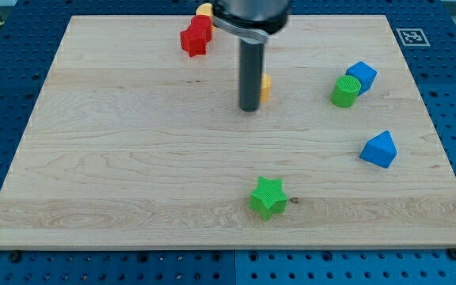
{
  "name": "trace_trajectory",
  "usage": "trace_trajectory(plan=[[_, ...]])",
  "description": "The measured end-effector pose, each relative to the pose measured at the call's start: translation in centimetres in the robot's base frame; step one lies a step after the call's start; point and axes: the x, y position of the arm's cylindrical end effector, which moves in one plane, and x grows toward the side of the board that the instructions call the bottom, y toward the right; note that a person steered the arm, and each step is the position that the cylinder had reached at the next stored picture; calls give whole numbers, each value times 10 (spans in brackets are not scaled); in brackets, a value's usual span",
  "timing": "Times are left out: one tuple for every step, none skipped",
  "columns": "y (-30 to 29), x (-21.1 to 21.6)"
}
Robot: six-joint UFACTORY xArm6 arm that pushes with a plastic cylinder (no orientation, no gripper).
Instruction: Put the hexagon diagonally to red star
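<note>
hexagon: yellow-orange block, mostly hidden behind the rod; only a narrow sliver shows at the rod's right edge, so its shape cannot be made out from here; it lies in the upper middle of the desk, well to the right of and below the red star
red star: red, knobbly outline, near the desk's top edge, left of centre; another red block touches it at its upper right, with a small yellow block beyond, partly cut by the arm's housing
my tip: lower end of the dark rod, set on the desk just left of the hexagon and touching or nearly touching it; which of the two cannot be told
fingers: the arm carries none; it ends in a plain rod that holds nothing and can only press against a block's side
green star: alone near the bottom edge, well below my tip
green cylinder: at the right, touching the blue block just above and right of it
blue wedge: lower on the right, apart from that pair
desk: pale wooden board on a blue perforated base; a small printed marker at its top right corner
</note>
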Motion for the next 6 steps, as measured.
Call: trace_trajectory(plan=[[54,-23],[55,-105],[62,-91],[65,-26],[41,13],[15,-20]])
